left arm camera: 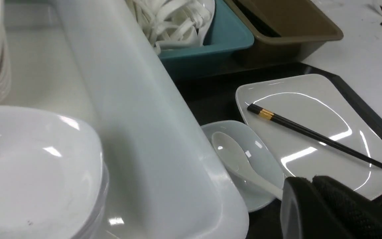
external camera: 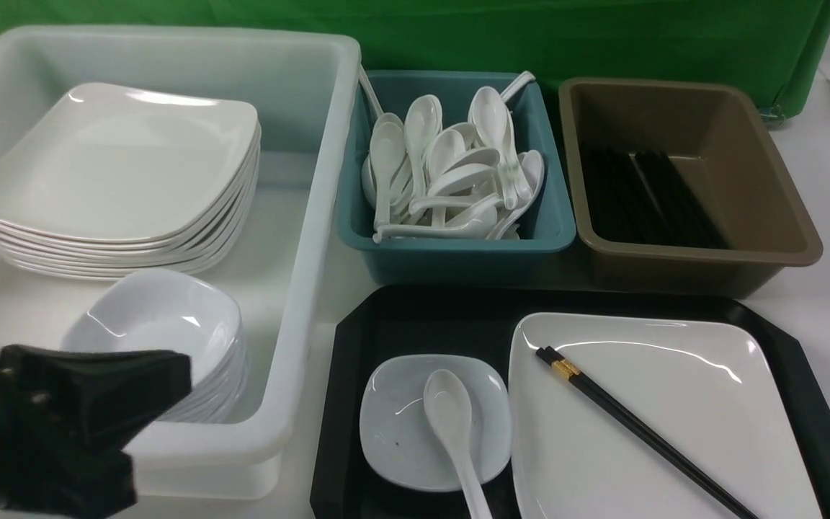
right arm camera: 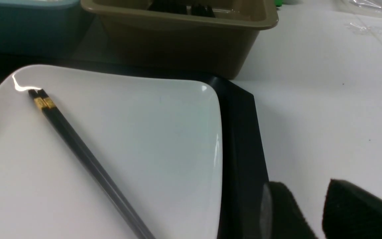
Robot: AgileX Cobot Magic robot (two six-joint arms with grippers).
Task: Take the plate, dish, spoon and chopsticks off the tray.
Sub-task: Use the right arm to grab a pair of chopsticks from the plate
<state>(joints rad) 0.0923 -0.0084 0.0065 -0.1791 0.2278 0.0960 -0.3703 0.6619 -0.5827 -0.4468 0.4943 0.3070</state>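
The black tray lies at the front centre. On its right part rests the large white plate, and the black chopsticks lie slanted across it. The small white dish sits on the tray's left part with the white spoon in it, handle pointing toward me. My left gripper is shut and empty, over the white tub's front, left of the tray. My right gripper is open with nothing between its fingers, beside the tray's right rim; the front view does not show it.
A white tub at the left holds a stack of plates and a stack of dishes. Behind the tray stand a teal bin full of spoons and a brown bin with chopsticks. A green cloth hangs at the back.
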